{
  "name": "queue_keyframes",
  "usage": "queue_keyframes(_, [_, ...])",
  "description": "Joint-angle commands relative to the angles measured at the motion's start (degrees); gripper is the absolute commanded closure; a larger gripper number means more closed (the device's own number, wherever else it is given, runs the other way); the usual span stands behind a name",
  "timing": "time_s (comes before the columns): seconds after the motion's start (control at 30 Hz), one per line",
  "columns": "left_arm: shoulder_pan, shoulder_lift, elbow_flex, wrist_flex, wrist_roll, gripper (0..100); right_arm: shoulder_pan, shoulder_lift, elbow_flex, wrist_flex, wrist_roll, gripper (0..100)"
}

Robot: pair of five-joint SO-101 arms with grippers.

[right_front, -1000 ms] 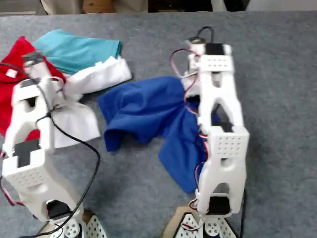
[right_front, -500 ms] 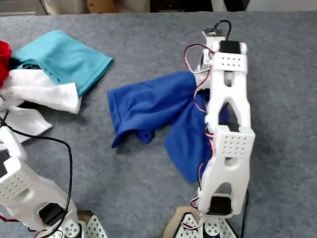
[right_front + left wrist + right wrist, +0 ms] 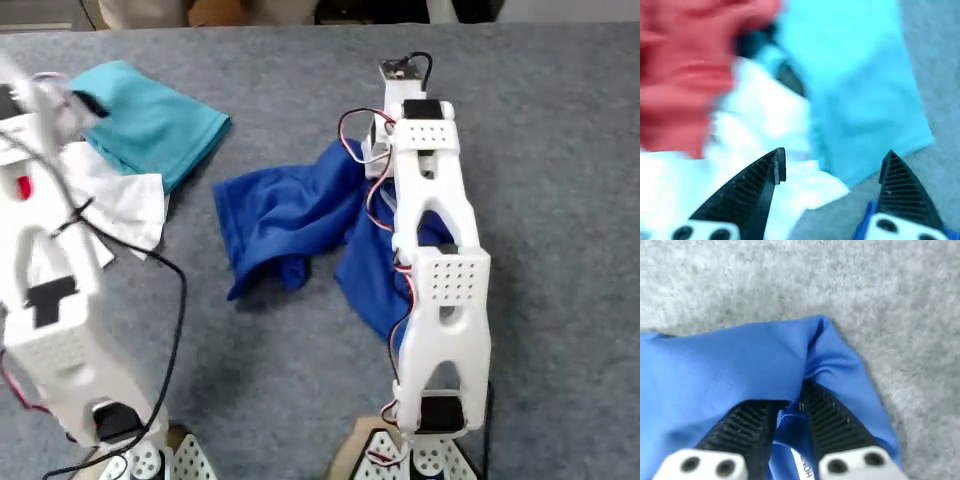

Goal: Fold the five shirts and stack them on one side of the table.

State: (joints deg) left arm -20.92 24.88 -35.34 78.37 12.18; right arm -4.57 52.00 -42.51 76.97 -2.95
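Right gripper [image 3: 790, 415] pinches the blue shirt [image 3: 285, 215], mid-frame, by its white label [image 3: 801, 464], print partly readable. Left gripper [image 3: 832, 170], jaws spread, hovers over the white shirt [image 3: 125, 200], upper left.

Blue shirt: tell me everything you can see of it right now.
The blue cloth shirt is soft plain fabric, unfolded and crumpled near the middle of the grey felt-like table, partly under the right arm. One part spreads toward the teal cloth shirt without touching it; another trails toward the arms' bases. The right gripper is shut on a fold at its far edge, where a white label shows.
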Motion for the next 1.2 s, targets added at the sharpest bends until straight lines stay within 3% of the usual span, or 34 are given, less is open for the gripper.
queue_keyframes(0.0, [2.5, 7.8, -3.0, -7.9, 1.0, 71, -0.7, -0.5, -0.1, -1.8, -0.4, 99.0])
queue_keyframes(0.17, [1.1, 21.9, -12.4, -12.2, 1.0, 73, -0.9, -0.5, -0.1, -3.1, -0.1, 99.0])
queue_keyframes(0.47, [-9.0, 43.5, -36.4, -11.8, 0.4, 99, -0.8, -0.5, -0.1, -3.4, -0.1, 99.0])
queue_keyframes(0.63, [-15.6, 46.7, -47.6, -4.1, 0.2, 98, -0.8, -0.4, -0.1, -3.7, -0.1, 99.0])
queue_keyframes(0.73, [-19.5, 46.8, -52.0, -0.3, -5.5, 98, -0.8, -0.4, -0.1, -3.7, -0.1, 99.0])
queue_keyframes(0.93, [-25.8, 46.6, -54.3, 4.6, -16.6, 98, -0.8, -0.4, -0.1, -3.7, -0.1, 99.0])
queue_keyframes(1.17, [-29.0, 46.3, -56.2, 11.3, -18.1, 98, -0.8, -0.4, -0.1, -3.7, -0.1, 99.0])
